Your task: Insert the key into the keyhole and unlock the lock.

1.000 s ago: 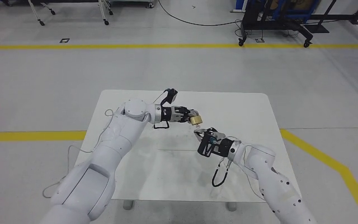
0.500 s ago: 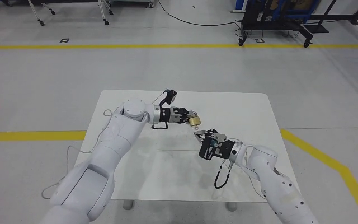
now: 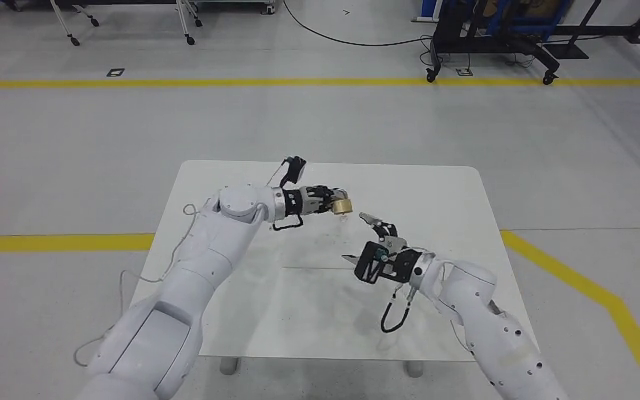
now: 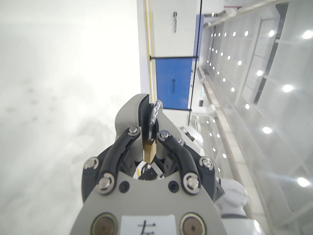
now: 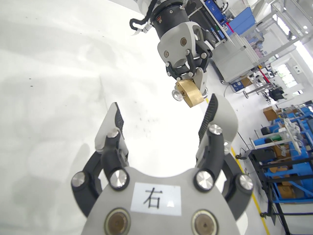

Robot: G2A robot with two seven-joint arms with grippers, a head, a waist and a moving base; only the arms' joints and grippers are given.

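Observation:
A brass padlock (image 3: 341,205) is held above the far middle of the white table (image 3: 250,310), with my left gripper (image 3: 330,203) shut on it. In the left wrist view the brass body (image 4: 149,150) and silver shackle (image 4: 155,112) sit between the fingers (image 4: 143,113). The right wrist view shows the padlock (image 5: 192,94) with a small silver key (image 5: 176,94) sticking out of it, held by the left gripper (image 5: 193,75). My right gripper (image 3: 362,238) is open just short of the lock; in its own wrist view the right gripper (image 5: 163,117) has nothing between its fingers.
A black cable loop (image 3: 390,318) hangs from the right wrist over the table. The table's far edge (image 3: 330,165) lies just beyond the lock. Racks and benches (image 5: 276,123) stand on the floor beyond the table.
My right gripper has opened, let go at the lock and drawn slightly back. My left gripper has carried the padlock a little farther away and to the left.

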